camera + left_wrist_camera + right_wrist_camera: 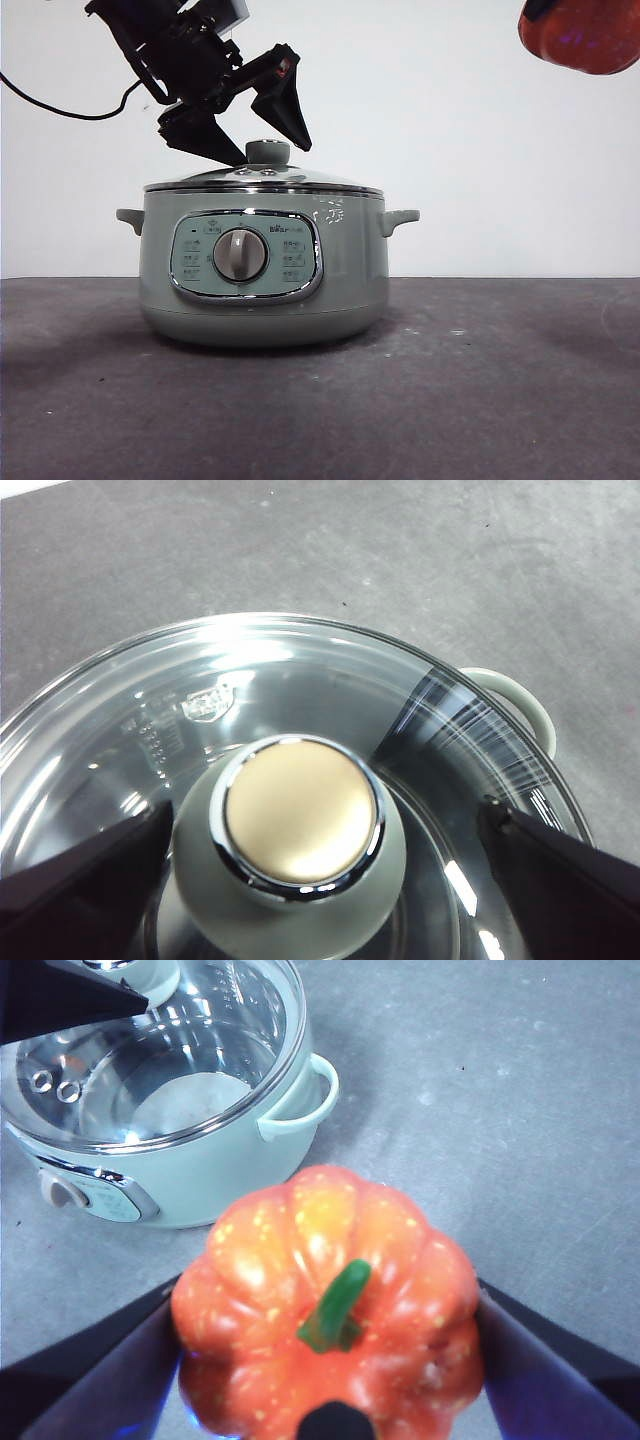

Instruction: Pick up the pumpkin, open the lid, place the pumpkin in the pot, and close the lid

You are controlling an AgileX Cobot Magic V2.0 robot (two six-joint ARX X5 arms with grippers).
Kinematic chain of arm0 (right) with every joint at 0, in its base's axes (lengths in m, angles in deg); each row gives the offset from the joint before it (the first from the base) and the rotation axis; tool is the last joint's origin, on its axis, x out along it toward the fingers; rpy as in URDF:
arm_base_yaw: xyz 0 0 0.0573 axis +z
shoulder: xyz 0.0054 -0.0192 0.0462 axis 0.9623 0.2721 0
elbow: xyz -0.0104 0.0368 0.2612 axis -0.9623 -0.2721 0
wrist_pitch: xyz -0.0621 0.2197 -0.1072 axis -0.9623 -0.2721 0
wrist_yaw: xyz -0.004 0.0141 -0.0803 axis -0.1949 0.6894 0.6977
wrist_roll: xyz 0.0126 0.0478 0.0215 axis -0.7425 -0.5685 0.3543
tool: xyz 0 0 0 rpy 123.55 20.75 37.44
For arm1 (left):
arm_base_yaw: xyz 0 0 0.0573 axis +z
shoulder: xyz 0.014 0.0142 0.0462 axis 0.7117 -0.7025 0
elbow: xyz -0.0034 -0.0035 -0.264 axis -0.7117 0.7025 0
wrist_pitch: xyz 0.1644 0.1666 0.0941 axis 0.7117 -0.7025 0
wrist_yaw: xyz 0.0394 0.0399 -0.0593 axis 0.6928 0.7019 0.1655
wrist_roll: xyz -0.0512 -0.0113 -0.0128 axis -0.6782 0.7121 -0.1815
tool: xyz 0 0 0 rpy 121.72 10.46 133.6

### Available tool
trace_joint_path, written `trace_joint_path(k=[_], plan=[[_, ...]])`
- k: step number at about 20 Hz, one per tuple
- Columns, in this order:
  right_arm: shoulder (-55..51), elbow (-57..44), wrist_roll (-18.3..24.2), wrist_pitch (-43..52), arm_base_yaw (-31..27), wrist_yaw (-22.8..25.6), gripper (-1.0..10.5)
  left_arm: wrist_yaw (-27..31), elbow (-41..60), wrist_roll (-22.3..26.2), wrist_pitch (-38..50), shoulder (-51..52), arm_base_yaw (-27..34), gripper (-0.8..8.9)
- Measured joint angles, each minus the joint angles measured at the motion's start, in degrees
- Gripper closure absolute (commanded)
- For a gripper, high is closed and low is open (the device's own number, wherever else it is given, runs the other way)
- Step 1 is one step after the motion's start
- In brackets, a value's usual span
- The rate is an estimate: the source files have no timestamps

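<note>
Left gripper at upper left of the front frame, jaws spread wide and straddling the knob without touching it; in the left wrist view, dark jaws at either lower corner with the knob between. Lid seated flat on the pot, centre of the front frame, on the dark table. Lid not yet lifted.

Right gripper pinching the pumpkin from both sides, stem pointing toward the camera. In the front frame, pumpkin held high at the upper right corner, well apart from the pot. In the right wrist view, pot in the upper left, glass lid closed on it.

Likely risks from here:
- Jaws closing off-centre on the rounded knob: could slip up and off, or tip the lid against the rim.
- Smooth chrome cap on the knob: poor purchase if gripped too high.
- Glass lid swinging on a loose hold once lifted; could knock the pot's side handle or drop.
- Glossy, ribbed pumpkin possibly creeping out of the pinch during a long wait aloft.
- Both arms converging above the pot: collision probable if the lid is not carried well aside first.
</note>
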Motion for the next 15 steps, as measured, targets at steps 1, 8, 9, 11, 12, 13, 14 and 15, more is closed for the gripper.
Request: trace_joint_path(k=[1,8,9,11,12,13,14,15], plan=[[0.0,0.0,0.0,0.0,0.0,0.0,9.6,0.0,0.0,0.0,0.0,0.0,0.0,5.43],[0.0,0.0,0.0,-0.7,0.0,0.0,9.6,0.7,0.0,0.0,0.2,0.0,0.1,8.21],[0.0,0.0,0.0,-0.8,0.0,0.0,9.6,0.8,0.0,0.0,0.2,0.0,0.1,8.22],[0.0,0.0,0.0,-0.9,0.0,0.0,9.6,0.8,0.0,0.0,0.3,0.0,0.1,8.22],[0.0,0.0,0.0,-1.0,0.0,0.0,9.6,0.8,0.0,0.0,0.4,0.0,0.1,8.22],[0.0,0.0,0.0,-1.0,0.0,0.0,9.6,0.8,0.0,0.0,0.5,0.0,0.1,8.22],[0.0,0.0,0.0,-1.0,0.0,0.0,9.6,0.8,0.0,0.0,0.6,0.0,0.1,8.22],[0.0,0.0,0.0,-1.0,0.0,0.0,9.6,0.8,0.0,0.0,0.7,-0.1,0.1,8.22]])
